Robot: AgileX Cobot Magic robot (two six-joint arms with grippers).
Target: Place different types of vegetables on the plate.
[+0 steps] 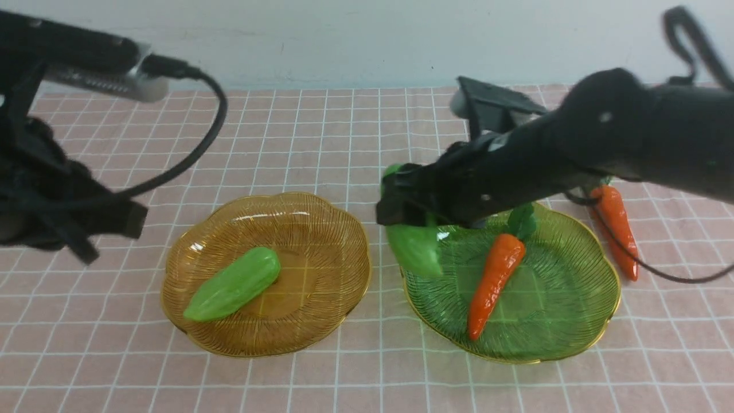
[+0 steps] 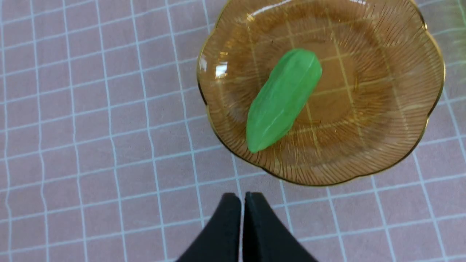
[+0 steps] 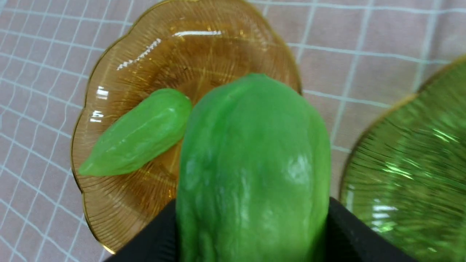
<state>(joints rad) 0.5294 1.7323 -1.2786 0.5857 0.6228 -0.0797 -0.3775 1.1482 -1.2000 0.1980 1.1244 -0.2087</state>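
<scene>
grip of our right gripper (image 1: 401, 198) is tight around one light-green gourd (image 1: 416, 249), held at the left rim of the green plate (image 1: 573, 298), where one carrot (image 1: 496, 275) lies; the other carrot (image 1: 619, 229) rests on the checked cloth (image 1: 287, 137) beside it. our left gripper (image 2: 242, 198) is pressed shut near the amber plate (image 1: 321, 241), which holds the second gourd (image 1: 235, 284).

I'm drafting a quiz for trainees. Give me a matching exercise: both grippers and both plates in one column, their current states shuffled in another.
1 left gripper
2 right gripper
3 amber plate
4 green plate

A a carrot lies in it
B shut, empty
C clamped on the other gourd
D flat-lying gourd rests in it

Pairs: 1-B, 2-C, 3-D, 4-A
</scene>
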